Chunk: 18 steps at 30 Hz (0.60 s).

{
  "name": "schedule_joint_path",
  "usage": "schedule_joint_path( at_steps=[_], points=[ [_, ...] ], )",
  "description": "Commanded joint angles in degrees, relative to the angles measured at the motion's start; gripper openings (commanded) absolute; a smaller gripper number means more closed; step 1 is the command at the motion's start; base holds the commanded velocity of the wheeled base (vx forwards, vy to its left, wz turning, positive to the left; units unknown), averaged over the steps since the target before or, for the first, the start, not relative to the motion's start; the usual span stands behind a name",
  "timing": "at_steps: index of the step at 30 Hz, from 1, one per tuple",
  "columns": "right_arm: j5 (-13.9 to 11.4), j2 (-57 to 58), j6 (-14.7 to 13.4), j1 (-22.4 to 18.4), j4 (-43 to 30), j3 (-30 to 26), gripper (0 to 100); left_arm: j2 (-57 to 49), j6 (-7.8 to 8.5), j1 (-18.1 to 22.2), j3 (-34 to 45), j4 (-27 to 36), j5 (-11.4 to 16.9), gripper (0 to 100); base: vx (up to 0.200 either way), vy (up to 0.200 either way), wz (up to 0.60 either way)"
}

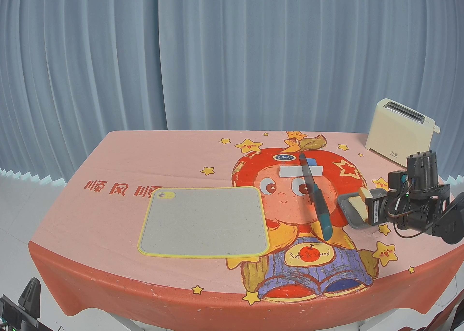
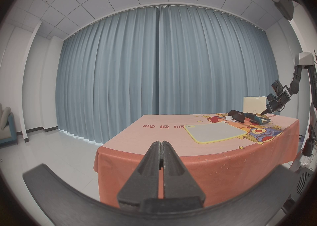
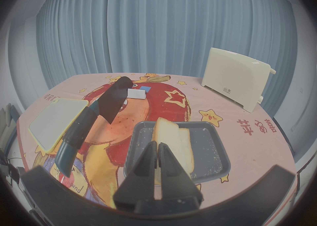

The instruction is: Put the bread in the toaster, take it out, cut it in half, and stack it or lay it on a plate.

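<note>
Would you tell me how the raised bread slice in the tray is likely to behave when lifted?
The bread slice looks soft and light, so it should lift easily but may sag or dent under the right pincer. Crumbs scattered on the tray suggest that it sheds and could tear if squeezed hard.

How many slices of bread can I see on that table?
2. Both are in the grey tray on the robot's right: a raised slice pinched in the right gripper, and a flat slice lying beside it. Another could be hidden beneath.

Smooth cream plastic toaster (image 1: 399,136), matt grey tray (image 3: 211,147), cloth table cover (image 1: 145,162)
</note>
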State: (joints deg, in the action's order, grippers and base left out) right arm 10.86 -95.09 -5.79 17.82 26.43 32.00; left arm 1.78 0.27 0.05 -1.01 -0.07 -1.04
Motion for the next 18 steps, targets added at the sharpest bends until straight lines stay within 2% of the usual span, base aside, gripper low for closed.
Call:
schedule_joint_path(
  at_steps=[1, 7, 18],
  points=[
    [-0.05, -1.07, -0.01, -0.07, 2.22, 0.08, 0, -0.02, 0.00, 0.04, 1.01, -0.01, -0.02, 0, 0.000, 0.000, 0.00],
    [0.12, -3.26, 0.08, -0.42, 6.62, -0.89, 0, 0.07, 0.00, 0.04, 1.01, -0.01, -0.11, 0, 0.000, 0.000, 0.00],
    [0.21, -3.44, 0.25, -0.42, 6.88, -1.85, 0, 0.07, 0.00, 0.04, 1.01, -0.01, -0.02, 0, 0.000, 0.000, 0.00]
  ],
)
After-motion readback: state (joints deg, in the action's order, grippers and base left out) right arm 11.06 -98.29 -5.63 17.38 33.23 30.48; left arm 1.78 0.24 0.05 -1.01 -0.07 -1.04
